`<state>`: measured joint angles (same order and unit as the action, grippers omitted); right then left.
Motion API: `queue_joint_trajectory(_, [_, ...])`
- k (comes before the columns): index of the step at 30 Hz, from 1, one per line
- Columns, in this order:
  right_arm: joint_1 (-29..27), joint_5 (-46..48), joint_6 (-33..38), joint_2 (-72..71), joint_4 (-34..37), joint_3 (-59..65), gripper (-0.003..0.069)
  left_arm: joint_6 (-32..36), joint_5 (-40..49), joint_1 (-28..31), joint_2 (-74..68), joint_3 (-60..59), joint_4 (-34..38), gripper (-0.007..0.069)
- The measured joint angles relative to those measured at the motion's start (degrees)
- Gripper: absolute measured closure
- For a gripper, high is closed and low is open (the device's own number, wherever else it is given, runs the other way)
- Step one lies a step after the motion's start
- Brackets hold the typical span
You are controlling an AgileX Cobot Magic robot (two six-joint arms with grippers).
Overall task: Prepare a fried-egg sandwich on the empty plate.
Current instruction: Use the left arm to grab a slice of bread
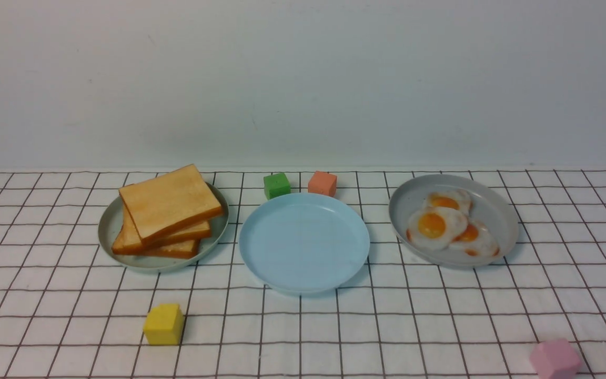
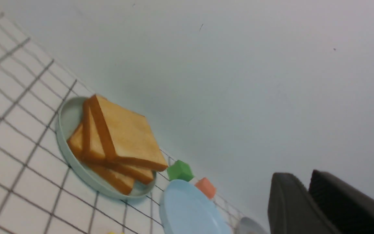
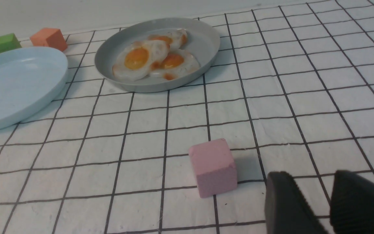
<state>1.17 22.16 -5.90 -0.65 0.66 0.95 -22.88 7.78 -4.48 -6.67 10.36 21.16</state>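
The empty plate (image 1: 304, 242) is light blue and lies in the middle of the checked cloth with nothing on it; it also shows as the plate (image 2: 187, 211) and the plate (image 3: 15, 84). Three toast slices (image 1: 169, 202) are stacked on a pale green plate (image 1: 108, 226) to its left. Three fried eggs (image 1: 437, 223) overlap on a grey plate (image 1: 497, 210) to its right. No sandwich exists. My left gripper (image 2: 302, 177) hangs off from the toast (image 2: 125, 136), its fingers a thin gap apart and empty. My right gripper (image 3: 308, 177) is open over bare cloth beside a pink cube (image 3: 213, 165). Neither gripper shows in the front view.
A green cube (image 1: 276, 185) and an orange cube (image 1: 322, 183) sit just behind the blue plate. A yellow cube (image 1: 164, 324) lies in front of the toast plate. The pink cube (image 1: 554, 359) is at the near right edge. A plain wall closes the back.
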Motion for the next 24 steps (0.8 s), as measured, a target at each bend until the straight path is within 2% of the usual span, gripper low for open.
queue_joint_trajectory(4, [0.0, 0.0, 0.0, 0.0, 0.0, 0.0, 0.0420, 10.1, 12.0, 0.0, -13.0, 11.5, -2.1, 0.0631])
queue_joint_trajectory(6, [0.0, 0.0, 0.0, 0.0, 0.0, 0.0, 0.0420, 15.3, 20.1, 0.0, -20.9, 16.9, -2.3, 0.0638])
queue_joint_trajectory(7, [0.0, 0.0, 0.0, 0.0, 0.0, 0.0, 0.0420, 15.8, 21.0, 0.0, -20.9, 17.5, -2.3, 0.0638])
queue_joint_trajectory(8, [0.0, -0.2, 0.0, 0.0, 0.0, 0.0, 0.0420, 19.7, 28.0, 0.0, -28.7, 22.5, -2.2, 0.0638])
queue_joint_trajectory(10, [0.0, -1.1, -0.2, 0.0, 0.4, 0.1, 0.0419, 21.6, 31.7, 0.0, -32.9, 25.5, -1.6, 0.0638])
queue_joint_trajectory(17, [0.0, -13.7, -8.9, 0.0, 14.9, 0.6, 0.0419, 24.8, 32.6, 0.0, -49.6, 36.4, 7.1, 0.0638])
queue_joint_trajectory(20, [0.0, -18.6, -11.5, 0.0, 20.6, 0.6, 0.0419, 31.2, 33.5, -0.1, -54.8, 38.4, 11.4, 0.0638])
queue_joint_trajectory(21, [0.0, -18.9, -11.9, 0.0, 21.4, 0.6, 0.0419, 32.9, 33.7, -0.2, -55.6, 38.7, 12.2, 0.0638])
queue_joint_trajectory(23, [0.6, -13.0, -12.5, 0.2, 22.6, -3.1, 0.0420, 39.9, 33.4, -1.9, -58.6, 39.1, 14.1, 0.0638])
queue_joint_trajectory(24, [1.4, -6.9, -12.1, 1.1, 22.6, -6.4, 0.0426, 42.8, 32.6, -3.3, -60.2, 39.4, 14.1, 0.0638])
